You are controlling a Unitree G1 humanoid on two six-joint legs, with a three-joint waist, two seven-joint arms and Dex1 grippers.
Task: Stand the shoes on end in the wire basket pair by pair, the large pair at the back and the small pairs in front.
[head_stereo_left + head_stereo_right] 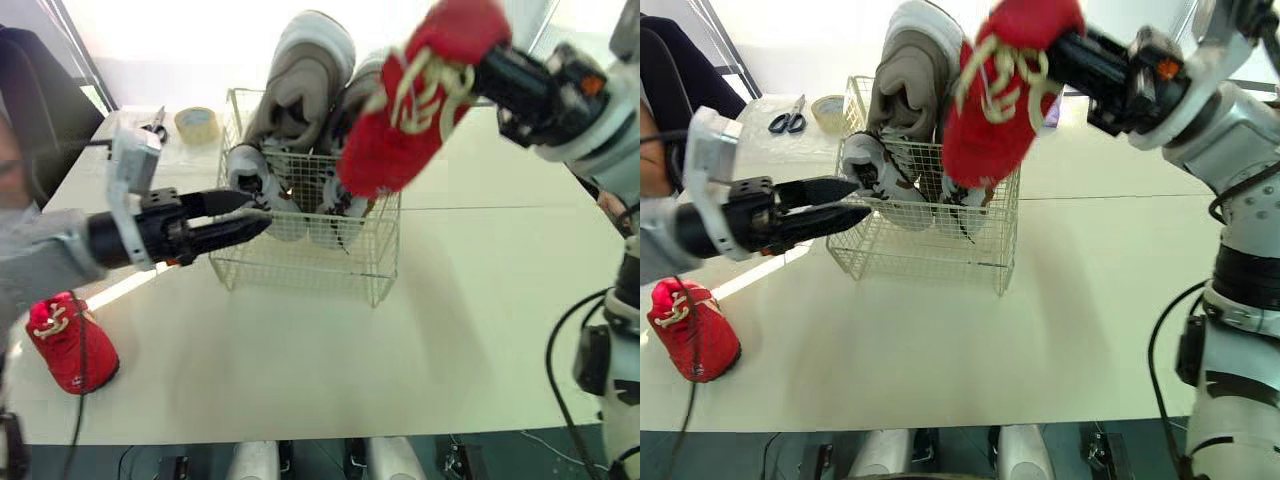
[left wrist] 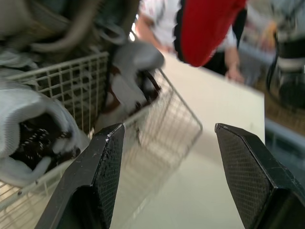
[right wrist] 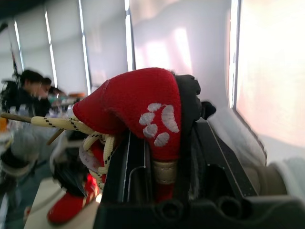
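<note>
Nearest, a lone red shoe (image 1: 70,343) lies on the table (image 1: 300,360). The left gripper (image 1: 258,212), fingers apart, hovers just beside the wire basket (image 1: 300,265), which holds small white shoes (image 1: 260,185) in front and large grey shoes (image 1: 305,75) behind. Above the basket, the right gripper (image 1: 490,65) is clamped on a lifted red shoe (image 1: 410,100). Tape (image 1: 197,124) and scissors (image 1: 790,120) lie beyond.

Two red shoes in all: one raised red shoe (image 1: 420,100) upper right, one lying red shoe (image 1: 70,345) lower left. Two large grey sneakers (image 1: 300,75), two small white shoes (image 1: 250,170), one wire basket (image 1: 300,270), one tape roll (image 1: 197,124), one pair of scissors (image 1: 790,122).
</note>
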